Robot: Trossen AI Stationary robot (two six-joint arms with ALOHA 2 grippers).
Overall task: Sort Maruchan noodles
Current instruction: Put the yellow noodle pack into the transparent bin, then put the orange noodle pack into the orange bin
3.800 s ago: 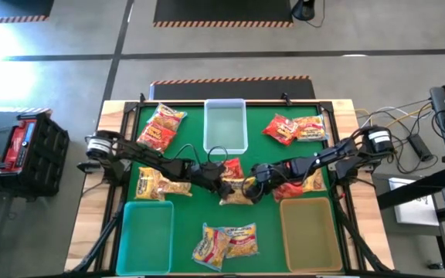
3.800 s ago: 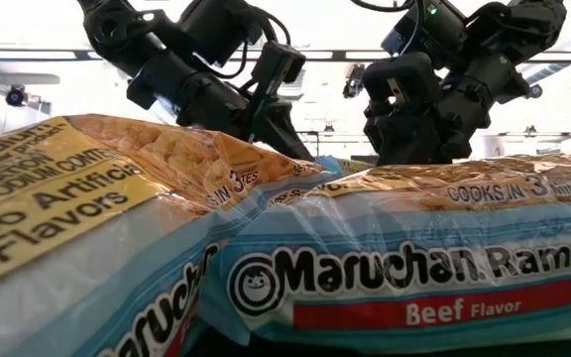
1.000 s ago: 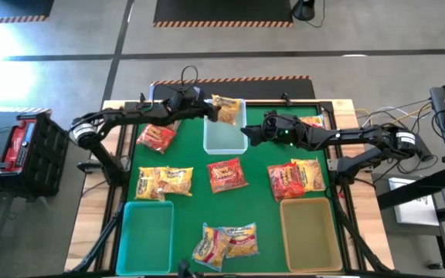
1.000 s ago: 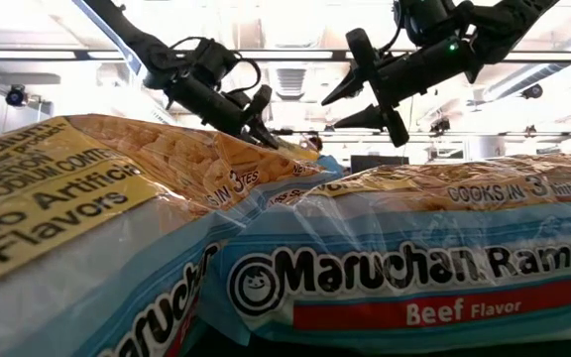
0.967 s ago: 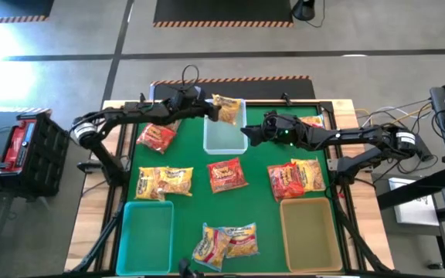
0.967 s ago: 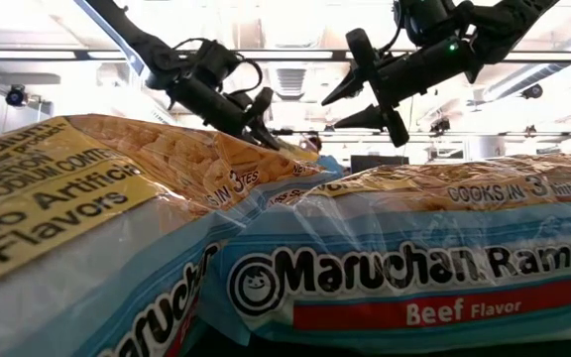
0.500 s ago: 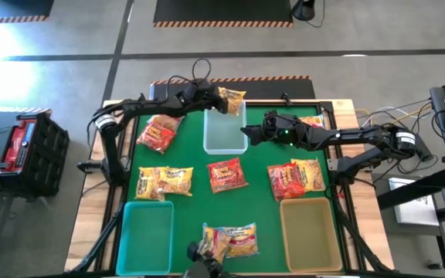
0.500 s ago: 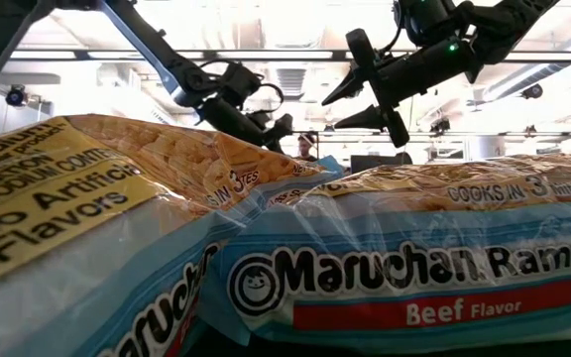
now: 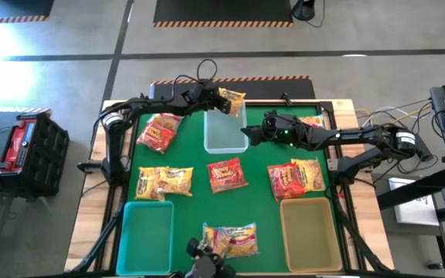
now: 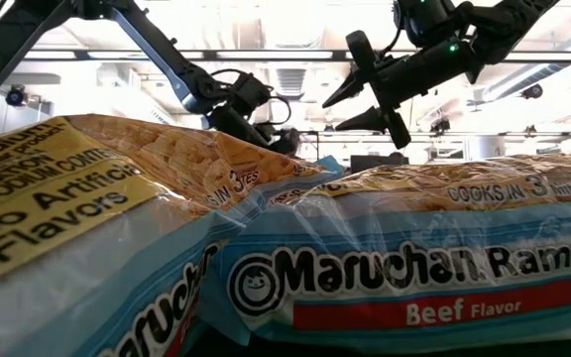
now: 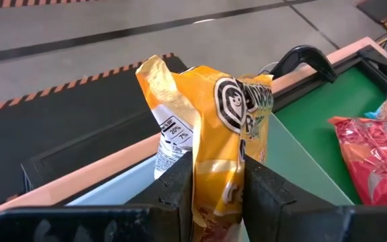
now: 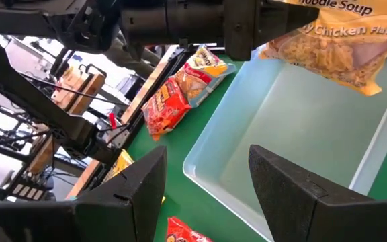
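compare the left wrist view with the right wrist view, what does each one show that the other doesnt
Only the left wrist view shows the black floor mat beyond the table. Only the right wrist view shows the right gripper standing open and empty, and the packet's Chicken Flavor label. Both show the yellow packet over the clear bin and a red packet on green felt.

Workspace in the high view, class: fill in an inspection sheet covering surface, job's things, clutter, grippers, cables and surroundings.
Surface: green mat on a wooden table.
Job's things: yellow noodle packet held over the clear bin; red packet at centre; other packets scattered; teal bin and tan bin look empty.
Clutter: nothing seen.
Grippers: left gripper shut on the yellow noodle packet; right gripper open, beside the clear bin.
Cables: black loops at the far edge.
Surroundings: black crate on the floor.
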